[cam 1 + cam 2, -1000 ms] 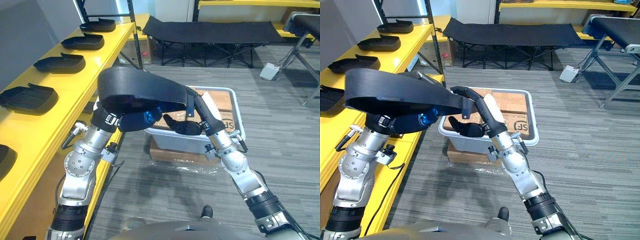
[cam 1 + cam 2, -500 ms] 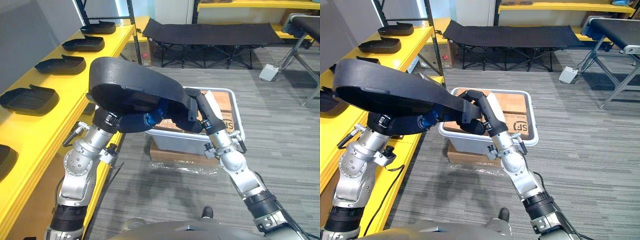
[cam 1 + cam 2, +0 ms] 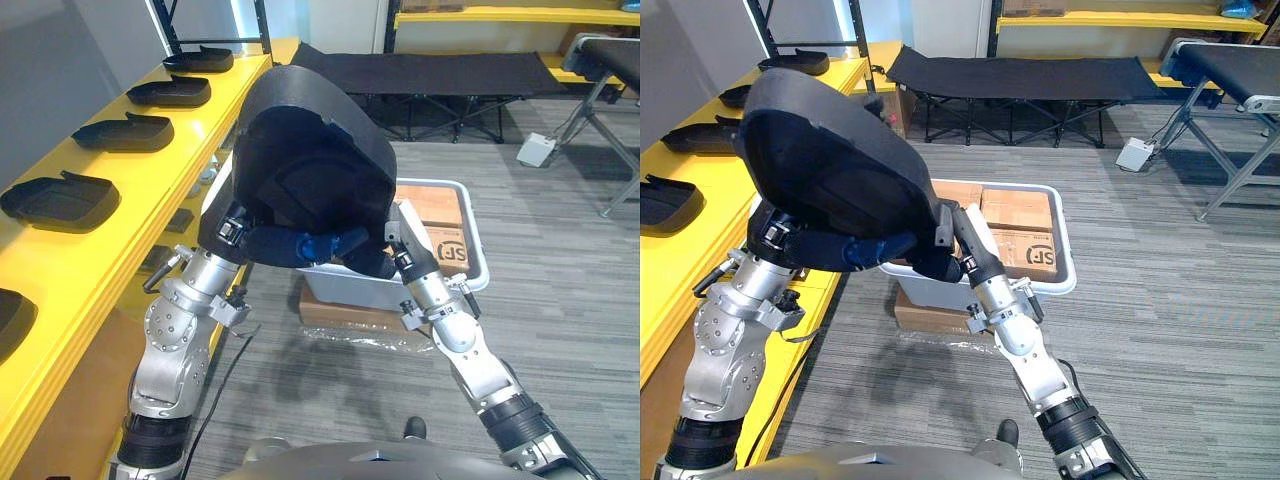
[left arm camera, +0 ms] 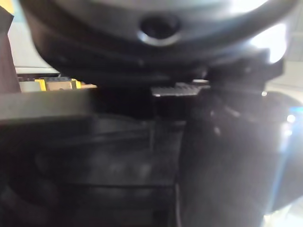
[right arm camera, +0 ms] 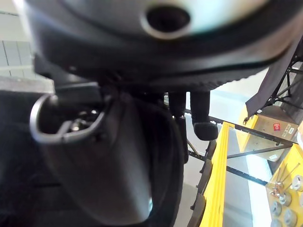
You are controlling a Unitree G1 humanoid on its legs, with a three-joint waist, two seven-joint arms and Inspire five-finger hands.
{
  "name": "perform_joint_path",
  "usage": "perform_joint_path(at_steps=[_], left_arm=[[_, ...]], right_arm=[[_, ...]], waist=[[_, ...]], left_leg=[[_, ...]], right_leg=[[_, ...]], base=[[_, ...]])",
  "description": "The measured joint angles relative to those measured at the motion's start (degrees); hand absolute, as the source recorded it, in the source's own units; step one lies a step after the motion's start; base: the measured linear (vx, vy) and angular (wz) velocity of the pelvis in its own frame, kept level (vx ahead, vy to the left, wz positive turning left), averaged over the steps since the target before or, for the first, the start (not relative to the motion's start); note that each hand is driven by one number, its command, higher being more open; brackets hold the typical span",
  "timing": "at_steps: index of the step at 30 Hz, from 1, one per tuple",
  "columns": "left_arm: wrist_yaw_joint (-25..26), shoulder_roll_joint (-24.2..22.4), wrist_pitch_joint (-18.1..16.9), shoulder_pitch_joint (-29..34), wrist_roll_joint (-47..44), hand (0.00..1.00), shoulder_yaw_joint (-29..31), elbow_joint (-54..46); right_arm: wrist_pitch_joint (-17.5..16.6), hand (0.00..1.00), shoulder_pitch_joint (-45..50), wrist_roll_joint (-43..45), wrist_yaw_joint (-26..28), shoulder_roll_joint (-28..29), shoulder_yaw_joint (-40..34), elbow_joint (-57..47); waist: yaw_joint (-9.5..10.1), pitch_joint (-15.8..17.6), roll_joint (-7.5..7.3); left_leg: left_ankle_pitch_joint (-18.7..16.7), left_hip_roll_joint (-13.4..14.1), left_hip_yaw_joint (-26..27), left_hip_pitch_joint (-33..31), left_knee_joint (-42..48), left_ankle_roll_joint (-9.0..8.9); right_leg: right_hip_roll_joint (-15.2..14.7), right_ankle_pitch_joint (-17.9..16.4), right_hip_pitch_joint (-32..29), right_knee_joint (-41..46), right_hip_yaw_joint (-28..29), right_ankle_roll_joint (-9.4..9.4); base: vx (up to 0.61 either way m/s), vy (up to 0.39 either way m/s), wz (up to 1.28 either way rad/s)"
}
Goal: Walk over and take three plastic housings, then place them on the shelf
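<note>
A: What changed vs half a sec back?

B: The plastic housing got tipped. It was lying near flat across both arms; now it stands almost on edge at frame centre, hollow side to the camera. It has stayed near the middle of the frame.

A: Meaning for the task?

B: My read: it's lifted and being turned toward the shelf, the yellow run along the left side. It's not placed yet, it hangs in the air just right of the shelf edge. Shelved housings already sit in a row there, running from mid left to upper left.

A: Left hand?

B: The left hand is at the housing's lower rim, centre-left, pushed into the hollow. It touches the housing and looks to carry most of the load. Its grip can't be told, it's dark on dark, and its wrist view gives nothing usable.

A: Right hand?

B: The right hand is at the housing's lower right corner, just right of centre. It looks closed narrow, clamped on the corner edge, with nothing else in it.

A: Background?

B: The grey bin with cardboard boxes sits on the floor behind the right arm, centre right. The housing is well above it.

A: Risk?

B: With it this upright, I'd guess it could slip off the left hand.
</note>
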Motion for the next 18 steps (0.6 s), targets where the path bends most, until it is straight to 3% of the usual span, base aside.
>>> perform_joint_path(at_steps=[15, 18], left_arm=[[5.55, -4.67, 0.70, 1.33, 0.88, 1.00, -1.10, 4.55], [9.03, -5.56, -1.09, 2.96, 1.13, 1.00, -1.08, 5.17]], right_arm=[[-0.05, 0.00, 0.94, -1.41, -5.94, 1.46, -0.02, 0.01], [-0.29, 0.00, 1.54, -3.49, -7.09, 3.11, -1.38, -0.10]], waist=[[0.07, -0.01, 0.01], [-0.14, -0.03, 0.03]], left_leg=[[0.01, -0.07, 0.21, 0.05, -0.32, 0.01], [0.01, -0.07, 0.35, 0.12, -0.48, 0.02]], right_leg=[[0.02, 0.15, -0.20, 0.01, 0.55, 0.21], [0.04, 0.15, -0.18, 0.01, 0.66, 0.21]], base=[[0.00, 0.000, 0.00], [0.00, 0.000, 0.00]])
